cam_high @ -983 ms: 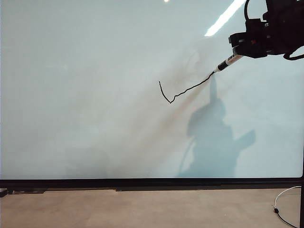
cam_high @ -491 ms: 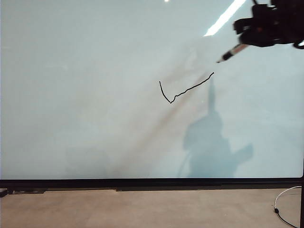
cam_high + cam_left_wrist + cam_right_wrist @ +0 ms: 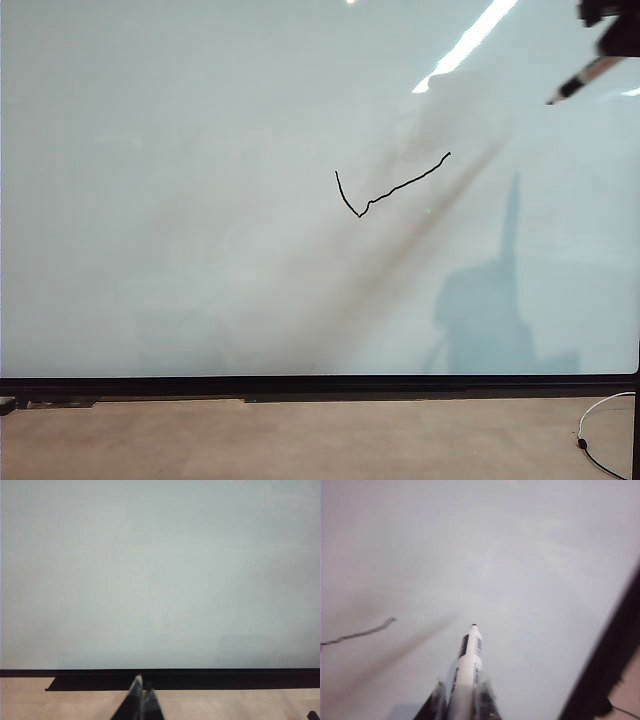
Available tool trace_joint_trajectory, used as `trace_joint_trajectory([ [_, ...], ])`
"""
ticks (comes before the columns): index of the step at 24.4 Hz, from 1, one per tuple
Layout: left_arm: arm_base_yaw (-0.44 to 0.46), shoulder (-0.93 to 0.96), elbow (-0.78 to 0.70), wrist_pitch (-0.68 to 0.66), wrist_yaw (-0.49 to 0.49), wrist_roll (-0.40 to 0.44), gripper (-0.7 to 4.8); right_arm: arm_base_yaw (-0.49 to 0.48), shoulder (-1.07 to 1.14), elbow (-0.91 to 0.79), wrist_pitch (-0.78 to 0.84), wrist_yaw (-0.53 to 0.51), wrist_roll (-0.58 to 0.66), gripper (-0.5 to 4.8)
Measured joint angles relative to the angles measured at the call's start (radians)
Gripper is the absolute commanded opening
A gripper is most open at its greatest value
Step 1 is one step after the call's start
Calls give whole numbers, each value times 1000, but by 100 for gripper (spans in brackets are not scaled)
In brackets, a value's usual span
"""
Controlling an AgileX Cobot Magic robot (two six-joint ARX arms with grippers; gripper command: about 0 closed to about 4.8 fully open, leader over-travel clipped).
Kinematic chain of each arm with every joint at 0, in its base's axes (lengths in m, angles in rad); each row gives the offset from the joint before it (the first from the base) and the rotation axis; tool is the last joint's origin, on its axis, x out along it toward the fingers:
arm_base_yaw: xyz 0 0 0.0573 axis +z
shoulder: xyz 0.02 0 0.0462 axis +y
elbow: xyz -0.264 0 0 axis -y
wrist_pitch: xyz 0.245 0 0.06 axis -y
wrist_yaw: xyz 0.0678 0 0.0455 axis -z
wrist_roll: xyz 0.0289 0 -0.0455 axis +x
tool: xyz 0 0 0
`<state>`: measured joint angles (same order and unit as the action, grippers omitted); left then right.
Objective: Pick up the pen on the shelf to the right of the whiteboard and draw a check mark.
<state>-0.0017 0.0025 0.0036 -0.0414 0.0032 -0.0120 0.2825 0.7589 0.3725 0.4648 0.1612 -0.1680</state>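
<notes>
While my right claw (image 3: 462, 700) pinches the pen (image 3: 468, 662) barrel, tip clear of the whiteboard (image 3: 200, 120), my left claw (image 3: 141, 700) sits closed, empty, low by the frame. Beyond, check mark (image 3: 392, 186) looks finished; nothing left but stowing, I judge. Since earlier: pen lifted, pulled off up-right.

Black print on pen (image 3: 468, 662) barrel, blurred, unreadable

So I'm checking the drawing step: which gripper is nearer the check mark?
Right. The right gripper, shut on the pen, is up and to the right of the check mark; the left gripper sits shut, low by the whiteboard's frame.
</notes>
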Motion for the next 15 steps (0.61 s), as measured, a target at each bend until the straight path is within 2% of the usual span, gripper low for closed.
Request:
trace_joint_trajectory([
  [4,0,0,0,0,0,0,-5,-8,-91,-59,-22,0,11,-8],
  [11,0,0,0,0,0,0,-4,-8,-245,-99,-151,23,12,-8],
  [15,0,0,0,0,0,0,-5,-8,-402,-178,-212,42,14,-8],
])
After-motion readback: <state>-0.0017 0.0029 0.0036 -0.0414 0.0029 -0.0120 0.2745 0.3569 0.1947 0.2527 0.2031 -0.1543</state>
